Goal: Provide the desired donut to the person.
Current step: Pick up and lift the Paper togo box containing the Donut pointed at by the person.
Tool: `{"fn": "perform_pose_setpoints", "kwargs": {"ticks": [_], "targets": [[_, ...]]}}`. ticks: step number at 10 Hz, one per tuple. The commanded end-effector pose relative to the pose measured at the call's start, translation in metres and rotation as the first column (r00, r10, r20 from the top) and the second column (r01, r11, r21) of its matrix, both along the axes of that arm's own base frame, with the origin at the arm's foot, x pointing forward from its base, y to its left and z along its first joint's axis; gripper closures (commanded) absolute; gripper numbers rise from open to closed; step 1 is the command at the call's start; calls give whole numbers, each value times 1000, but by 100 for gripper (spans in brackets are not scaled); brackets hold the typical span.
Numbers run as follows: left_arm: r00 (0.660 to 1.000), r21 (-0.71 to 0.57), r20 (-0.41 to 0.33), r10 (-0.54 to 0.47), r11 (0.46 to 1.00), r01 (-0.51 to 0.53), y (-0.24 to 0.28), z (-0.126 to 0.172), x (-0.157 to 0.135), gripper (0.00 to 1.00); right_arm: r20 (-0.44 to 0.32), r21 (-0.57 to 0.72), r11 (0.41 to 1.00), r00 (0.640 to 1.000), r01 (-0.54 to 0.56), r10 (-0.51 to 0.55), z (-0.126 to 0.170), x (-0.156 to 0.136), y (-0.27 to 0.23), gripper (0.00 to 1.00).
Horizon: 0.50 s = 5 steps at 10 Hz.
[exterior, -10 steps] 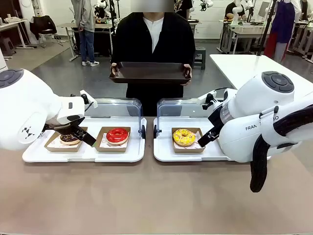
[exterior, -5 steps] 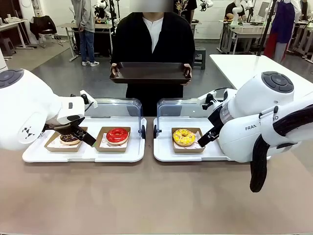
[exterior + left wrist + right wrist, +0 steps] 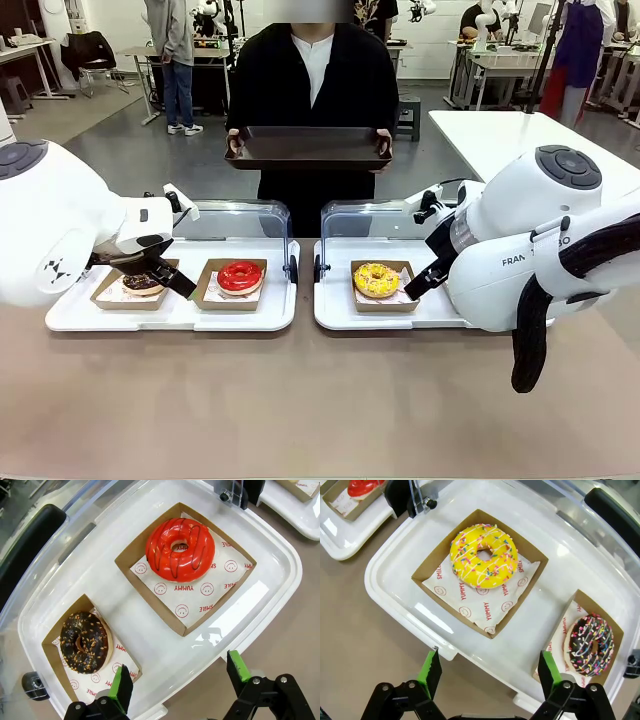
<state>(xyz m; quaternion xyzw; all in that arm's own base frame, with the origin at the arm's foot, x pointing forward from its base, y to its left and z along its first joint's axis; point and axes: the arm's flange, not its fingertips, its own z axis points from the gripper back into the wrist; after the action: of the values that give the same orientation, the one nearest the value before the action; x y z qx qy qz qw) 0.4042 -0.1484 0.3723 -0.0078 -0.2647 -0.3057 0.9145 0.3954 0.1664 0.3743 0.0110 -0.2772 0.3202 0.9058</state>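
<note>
The person [image 3: 312, 70] stands at the far side and holds a dark tray [image 3: 308, 148] in both hands. On the left white tray [image 3: 270, 310] a red-glazed donut [image 3: 240, 276] [image 3: 180, 550] and a chocolate donut [image 3: 142, 283] [image 3: 84, 641] each sit in a brown carton. My left gripper [image 3: 160, 272] [image 3: 180, 677] hovers open over that tray's near edge, holding nothing. A yellow sprinkled donut [image 3: 376, 280] [image 3: 484, 556] sits in its carton on the right white tray [image 3: 335, 315]. Over the near rim there, my right gripper [image 3: 422, 278] [image 3: 487, 672] is open and empty.
A chocolate donut with coloured sprinkles [image 3: 590, 644] lies in a carton beside the yellow one in the right wrist view. Clear hinged lids [image 3: 240, 220] stand up behind both white trays. Bare brown tabletop [image 3: 300, 400] stretches toward me. Bystanders and other tables are far back.
</note>
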Motion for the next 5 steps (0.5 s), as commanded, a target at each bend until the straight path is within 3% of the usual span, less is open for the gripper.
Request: {"fn": "perform_pose_setpoints", "kwargs": {"ticks": [1,5], "targets": [[1000,0,0,0,1000,0,0,0,0,0,0,0,1000,1000,0,0,0,0,0,0],[1000,0,0,0,1000,0,0,0,0,0,0,0,1000,1000,0,0,0,0,0,0]]}}
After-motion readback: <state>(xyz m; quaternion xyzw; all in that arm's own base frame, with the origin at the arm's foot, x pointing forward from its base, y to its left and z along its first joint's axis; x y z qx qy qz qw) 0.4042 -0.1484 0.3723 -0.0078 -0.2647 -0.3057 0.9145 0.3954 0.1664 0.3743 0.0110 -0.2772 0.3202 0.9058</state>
